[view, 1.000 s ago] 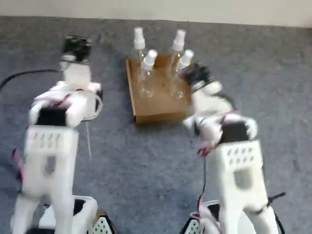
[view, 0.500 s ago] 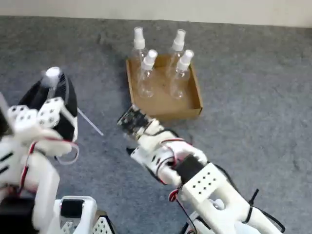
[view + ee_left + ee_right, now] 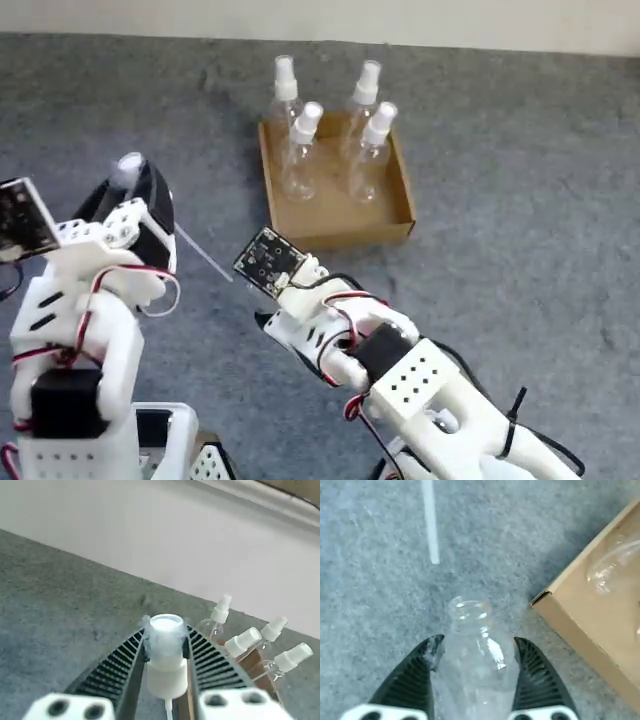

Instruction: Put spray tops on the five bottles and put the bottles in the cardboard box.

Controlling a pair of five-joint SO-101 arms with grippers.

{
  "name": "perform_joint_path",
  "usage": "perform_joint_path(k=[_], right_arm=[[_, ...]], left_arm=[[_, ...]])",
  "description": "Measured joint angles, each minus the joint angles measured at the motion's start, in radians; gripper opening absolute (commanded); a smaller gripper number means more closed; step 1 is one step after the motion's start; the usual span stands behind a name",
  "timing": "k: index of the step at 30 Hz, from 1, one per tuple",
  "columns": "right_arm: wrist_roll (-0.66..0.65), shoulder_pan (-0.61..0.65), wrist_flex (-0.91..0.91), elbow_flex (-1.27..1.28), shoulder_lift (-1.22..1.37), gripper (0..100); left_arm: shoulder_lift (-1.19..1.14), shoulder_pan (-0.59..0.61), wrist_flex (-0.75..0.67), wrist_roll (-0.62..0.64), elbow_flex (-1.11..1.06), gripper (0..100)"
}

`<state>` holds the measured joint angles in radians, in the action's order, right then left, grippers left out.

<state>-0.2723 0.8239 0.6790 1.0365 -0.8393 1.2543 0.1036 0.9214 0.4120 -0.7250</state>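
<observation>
White spray top (image 3: 165, 672) clamped in left fingers (image 3: 119, 666), tube attached; clear uncapped bottle (image 3: 476, 645) clamped in right fingers (image 3: 409, 680), base hidden.

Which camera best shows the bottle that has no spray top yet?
The right wrist view: the uncapped bottle sits between the fingers of the right claw, open neck plain. In the high view the right arm covers it; the left wrist view faces the spray top.

Soft, even, bright light; faint shadow beside the cardboard box (image 3: 580, 635), small glints on the clear bottle (image 3: 475, 647)
</observation>
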Motion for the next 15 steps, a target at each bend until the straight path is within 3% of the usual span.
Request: perform_joint_path(k=[5, 15], right_arm=[[0.0, 0.0, -0.002, 0.0, 0.0, 0.4], [0.0, 0.0, -0.002, 0.0, 0.0, 0.4]], left_arm=[[-0.002, -0.006, -0.038, 0.026, -0.06, 0], [-0.002, -0.144, -0.083, 0.048, -0.138, 0]])
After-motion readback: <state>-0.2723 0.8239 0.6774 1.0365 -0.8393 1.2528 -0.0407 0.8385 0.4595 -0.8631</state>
